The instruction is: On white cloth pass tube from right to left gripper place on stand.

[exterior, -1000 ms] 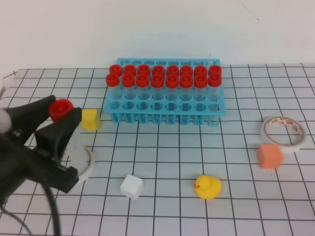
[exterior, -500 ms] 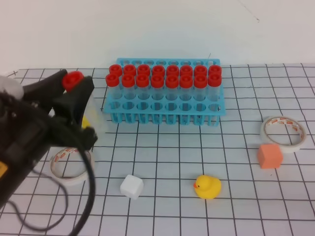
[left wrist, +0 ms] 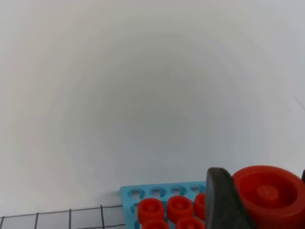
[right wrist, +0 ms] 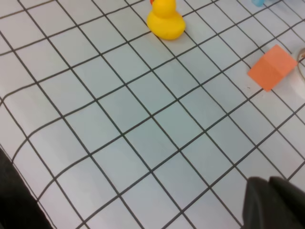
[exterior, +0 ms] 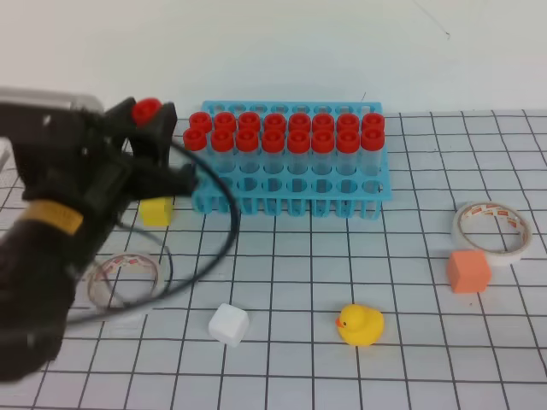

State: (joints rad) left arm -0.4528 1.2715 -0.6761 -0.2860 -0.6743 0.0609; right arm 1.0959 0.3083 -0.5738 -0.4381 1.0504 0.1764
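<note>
My left gripper (exterior: 145,121) is shut on the tube, whose red cap (exterior: 147,108) sticks out above the jaws. It hangs in the air just left of the light blue stand (exterior: 286,192), which holds two rows of red-capped tubes. In the left wrist view the held cap (left wrist: 269,195) sits beside a black finger (left wrist: 224,200), to the right of the stand's left end (left wrist: 131,194). The white cloth (exterior: 291,273) with its black grid covers the table. My right gripper is out of the high view. Its wrist view shows a dark finger part (right wrist: 276,202) low over the cloth.
A yellow block (exterior: 156,211) and a tape ring (exterior: 128,280) lie under my left arm. A white cube (exterior: 229,325), a yellow duck (exterior: 360,325), an orange block (exterior: 468,271) and a second tape ring (exterior: 491,229) lie in front of the stand.
My left gripper has carried the tube up and to the right, from the front left to the stand's left end. The tape ring below it has come into view.
</note>
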